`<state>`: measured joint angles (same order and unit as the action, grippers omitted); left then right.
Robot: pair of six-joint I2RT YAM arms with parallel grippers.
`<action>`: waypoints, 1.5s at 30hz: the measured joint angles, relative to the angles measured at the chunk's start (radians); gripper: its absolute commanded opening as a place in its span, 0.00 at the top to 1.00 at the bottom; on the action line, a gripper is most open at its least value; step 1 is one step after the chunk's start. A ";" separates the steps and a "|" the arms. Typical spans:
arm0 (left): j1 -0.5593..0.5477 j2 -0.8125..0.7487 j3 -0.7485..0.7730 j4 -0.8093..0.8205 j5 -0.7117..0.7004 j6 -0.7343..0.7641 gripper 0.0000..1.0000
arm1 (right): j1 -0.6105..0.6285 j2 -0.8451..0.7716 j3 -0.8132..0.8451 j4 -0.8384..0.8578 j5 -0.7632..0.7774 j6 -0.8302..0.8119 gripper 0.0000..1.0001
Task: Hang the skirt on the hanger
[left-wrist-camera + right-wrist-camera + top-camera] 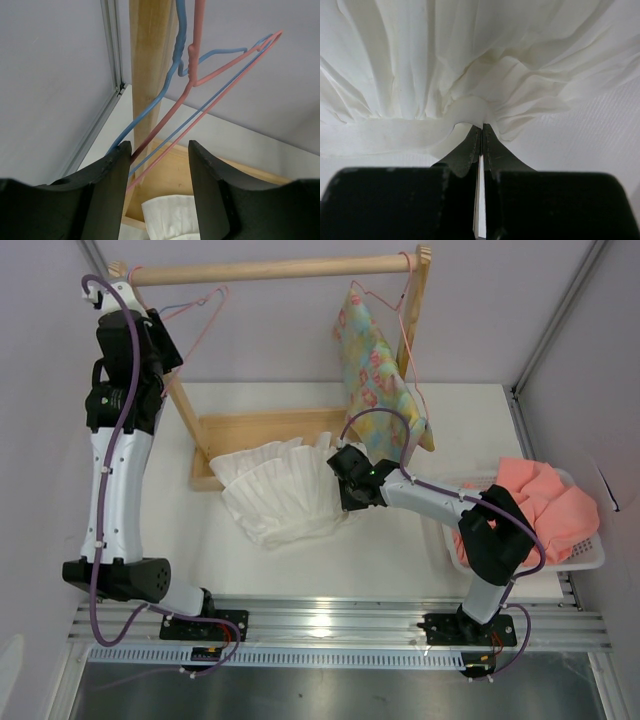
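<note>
The white pleated skirt (275, 490) lies crumpled on the table in front of the rack's base. My right gripper (350, 485) is at its right edge. In the right wrist view the gripper (481, 127) is shut on a fold of the skirt (445, 60). The pink wire hanger (208, 315) hangs at the left end of the rod. My left gripper (168, 340) is raised beside it. In the left wrist view the gripper (159, 165) is open, with the pink hanger's (220, 90) lower wires passing between the fingers, close to the left one. The skirt (170, 217) shows below.
A light blue wire hanger (150, 107) hangs against the pink one. The wooden rack has a rod (270, 270) and a flat base (260, 430). A floral garment (375, 365) hangs at the rod's right end. A white basket (580, 560) with salmon cloth (545, 505) stands at the right.
</note>
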<state>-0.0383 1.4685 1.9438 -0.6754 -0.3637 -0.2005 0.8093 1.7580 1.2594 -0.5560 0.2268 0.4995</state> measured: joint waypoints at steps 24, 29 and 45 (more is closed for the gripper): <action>-0.014 0.085 0.035 0.024 0.101 0.023 1.00 | 0.000 0.000 0.007 -0.001 0.000 -0.004 1.00; -0.023 0.087 0.035 0.056 0.187 0.048 1.00 | -0.003 0.000 0.007 -0.002 0.000 -0.005 1.00; -0.087 -0.092 -0.138 0.180 0.363 0.109 1.00 | -0.018 0.000 0.007 -0.005 -0.001 -0.024 1.00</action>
<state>-0.1257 1.3766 1.8053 -0.4950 -0.0006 -0.0917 0.7910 1.7580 1.2663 -0.5613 0.2260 0.4751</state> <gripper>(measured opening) 0.037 0.024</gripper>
